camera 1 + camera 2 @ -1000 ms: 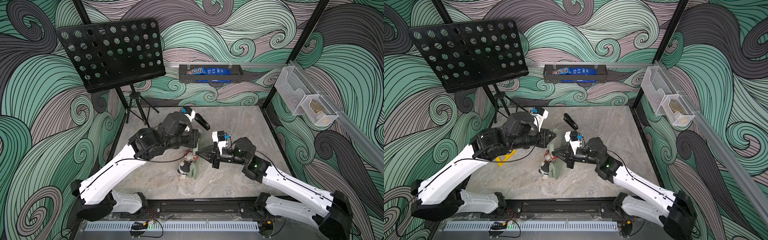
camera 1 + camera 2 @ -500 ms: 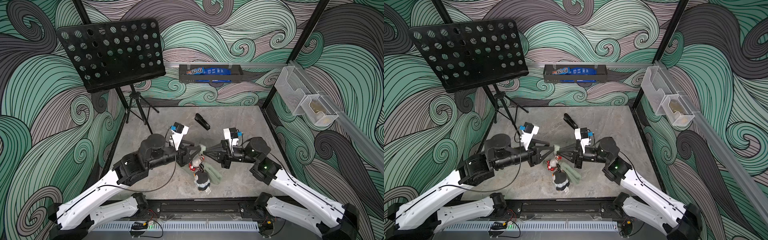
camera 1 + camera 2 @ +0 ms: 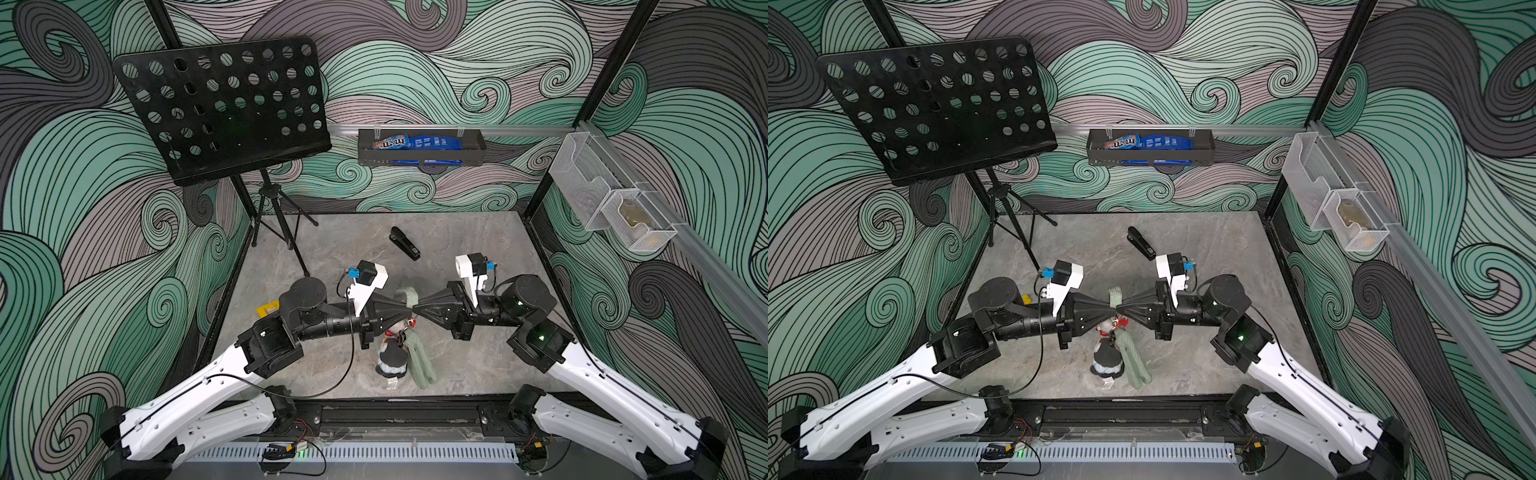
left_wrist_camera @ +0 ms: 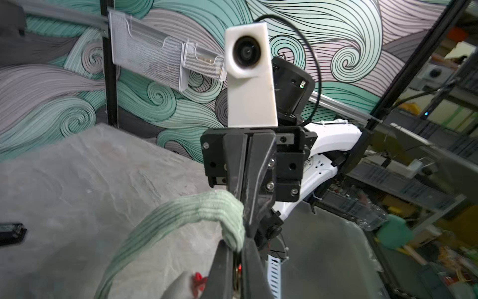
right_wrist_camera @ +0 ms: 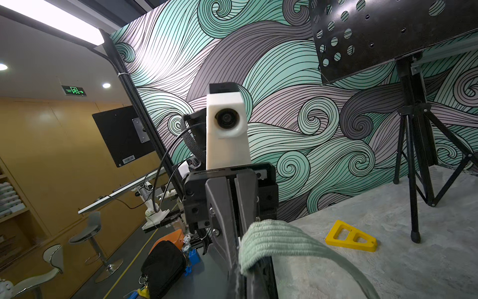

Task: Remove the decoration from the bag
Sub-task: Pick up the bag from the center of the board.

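Both tools closed tight, tips nose to nose above the table (image 3: 478, 241). My left tool (image 3: 405, 313) and right tool (image 3: 417, 311) each pinch the bag (image 3: 420, 359) at its fold. Its long end trails toward the near edge. The decoration (image 3: 390, 358) dangles against its left side, just below my left tool, the nearer one, I judge.

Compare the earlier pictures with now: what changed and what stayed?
The left arm swung toward the front and the left gripper closed on the bag, tip to tip with the right gripper. The decoration dangles nearer the front. The right gripper's grip and the stapler stayed.
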